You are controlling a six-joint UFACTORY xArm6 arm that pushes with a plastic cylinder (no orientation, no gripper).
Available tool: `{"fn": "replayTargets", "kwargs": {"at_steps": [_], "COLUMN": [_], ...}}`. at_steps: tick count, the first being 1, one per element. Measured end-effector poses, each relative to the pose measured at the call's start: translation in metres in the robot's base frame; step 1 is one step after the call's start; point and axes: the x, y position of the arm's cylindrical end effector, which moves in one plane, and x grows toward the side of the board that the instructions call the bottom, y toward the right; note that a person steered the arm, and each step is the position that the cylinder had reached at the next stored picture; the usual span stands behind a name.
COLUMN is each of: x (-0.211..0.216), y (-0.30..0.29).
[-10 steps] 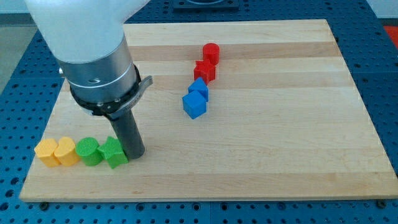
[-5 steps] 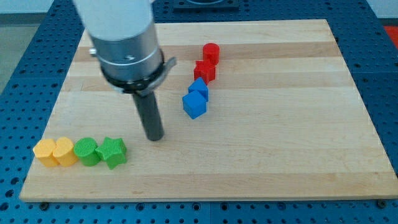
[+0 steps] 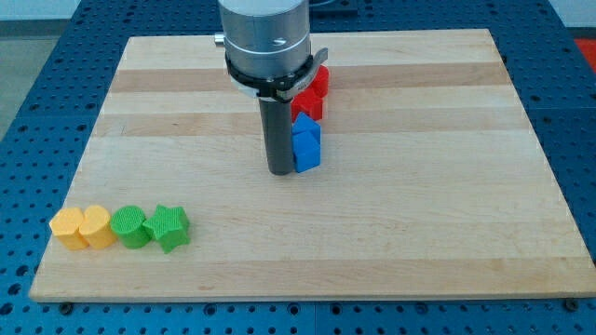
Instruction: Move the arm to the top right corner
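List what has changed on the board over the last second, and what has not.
My tip moved from beside the green star up and toward the view's right, and now touches the blue blocks, which it has nudged slightly right. The yellow blocks, the green blocks and the red blocks stayed put.

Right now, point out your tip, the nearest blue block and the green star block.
my tip point(image 3: 279, 172), camera view: rod's very bottom end.
blue block point(image 3: 306, 147), camera view: its front face, beside the tip.
green star block point(image 3: 169, 227), camera view: its top face.
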Motion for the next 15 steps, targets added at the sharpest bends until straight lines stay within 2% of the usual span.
{"fn": "replayTargets", "kwargs": {"at_steps": [2, 3, 4, 5, 6, 7, 8, 10, 12, 13, 14, 15], "x": [-0.001, -0.025, -0.090, -0.182, -0.253, -0.254, -0.205, -0.167, -0.161, -0.210, -0.266, -0.269], "y": [-0.003, -0.029, -0.062, -0.063, -0.007, 0.048, 0.061, 0.061, 0.063, 0.132, 0.236, 0.279]}}
